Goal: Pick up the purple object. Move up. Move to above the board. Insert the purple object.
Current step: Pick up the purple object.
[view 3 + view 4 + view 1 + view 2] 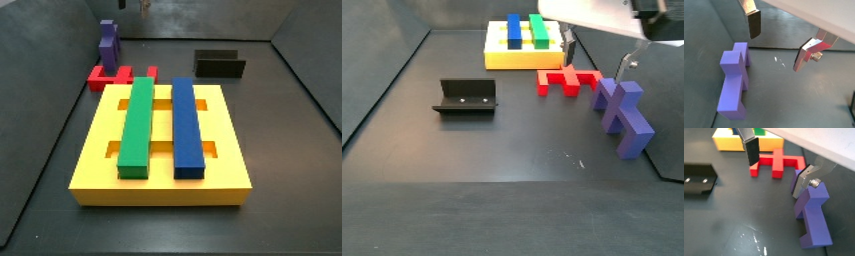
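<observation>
Working from the left in a side view, I am seeing the fixture (465, 96) standing on the dark tabletop (489, 150), well apart from everything else. Further along, the board (505, 58) is lying flat at the back, and it is carrying a blue bar (516, 31) and a green bar (539, 31) side by side. Just in front of it a red piece (568, 79) is lying on the tabletop. To the right of that, the purple object (624, 112) is standing on its edge on the tabletop near the side wall, close beside the red piece.

The gripper (599, 55) is hanging above the open tabletop between the fixture and the purple object. Its fingers (751, 152) are standing wide apart and I am holding nothing between them. In a wrist view the purple object (735, 82) is standing off to one side of the spread fingers (807, 54), not between them.
</observation>
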Available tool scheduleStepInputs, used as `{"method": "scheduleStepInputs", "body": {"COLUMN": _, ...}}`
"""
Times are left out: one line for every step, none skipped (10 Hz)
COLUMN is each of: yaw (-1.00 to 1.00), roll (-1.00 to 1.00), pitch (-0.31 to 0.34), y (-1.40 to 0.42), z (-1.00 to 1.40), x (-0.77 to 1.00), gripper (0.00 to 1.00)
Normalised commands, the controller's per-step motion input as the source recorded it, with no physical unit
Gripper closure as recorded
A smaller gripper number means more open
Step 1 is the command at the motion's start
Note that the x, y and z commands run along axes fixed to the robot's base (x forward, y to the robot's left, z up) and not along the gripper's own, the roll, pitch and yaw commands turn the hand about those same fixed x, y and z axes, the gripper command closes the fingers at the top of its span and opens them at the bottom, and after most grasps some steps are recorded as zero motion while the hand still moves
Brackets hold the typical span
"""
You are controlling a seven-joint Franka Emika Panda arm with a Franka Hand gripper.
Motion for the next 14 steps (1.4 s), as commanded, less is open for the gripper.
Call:
{"method": "scheduleStepInputs", "body": {"yaw": -0.81, "roll": -0.27, "pitch": -0.074, "y": -0.05, "z": 0.05, "x": -0.04, "gripper": 0.00}}
{"method": "scheduleStepInputs", "body": {"yaw": -0.82, "roll": -0.27, "pitch": -0.073, "y": -0.05, "z": 0.05, "x": -0.03, "gripper": 0.00}}
{"method": "scheduleStepInputs", "body": {"yaw": -0.82, "roll": -0.27, "pitch": -0.073, "y": -0.05, "z": 0.05, "x": -0.03, "gripper": 0.00}}
{"method": "scheduleStepInputs", "body": {"yaw": -0.84, "roll": -0.24, "pitch": -0.060, "y": -0.04, "z": 0.07, "x": -0.02, "gripper": 0.00}}
{"method": "scheduleStepInputs", "body": {"yaw": -0.81, "roll": -0.23, "pitch": -0.067, "y": -0.01, "z": 0.00, "x": -0.13, "gripper": 0.00}}
{"method": "scheduleStepInputs", "body": {"yaw": -0.75, "roll": -0.24, "pitch": -0.131, "y": 0.00, "z": -0.11, "x": -0.30, "gripper": 0.00}}
{"method": "scheduleStepInputs", "body": {"yaw": -0.71, "roll": -0.23, "pitch": -0.176, "y": 0.00, "z": -0.17, "x": -0.40, "gripper": 0.00}}
{"method": "scheduleStepInputs", "body": {"yaw": -0.71, "roll": -0.23, "pitch": -0.176, "y": 0.00, "z": -0.17, "x": -0.40, "gripper": 0.00}}
{"method": "scheduleStepInputs", "body": {"yaw": -0.69, "roll": -0.22, "pitch": -0.171, "y": 0.00, "z": -0.15, "x": -0.43, "gripper": 0.00}}
{"method": "scheduleStepInputs", "body": {"yaw": -0.63, "roll": -0.27, "pitch": -0.147, "y": 0.00, "z": -0.10, "x": -0.44, "gripper": 0.00}}
{"method": "scheduleStepInputs", "body": {"yaw": -0.52, "roll": -0.30, "pitch": -0.089, "y": 0.10, "z": -0.14, "x": -0.31, "gripper": 0.00}}
{"method": "scheduleStepInputs", "body": {"yaw": -0.45, "roll": -0.31, "pitch": -0.067, "y": 0.20, "z": -0.19, "x": -0.31, "gripper": 0.00}}
{"method": "scheduleStepInputs", "body": {"yaw": -0.20, "roll": -0.28, "pitch": 0.000, "y": 0.29, "z": -0.19, "x": -0.08, "gripper": 0.00}}
{"method": "scheduleStepInputs", "body": {"yaw": -0.06, "roll": -0.23, "pitch": 0.000, "y": 0.31, "z": -0.24, "x": 0.00, "gripper": 0.00}}
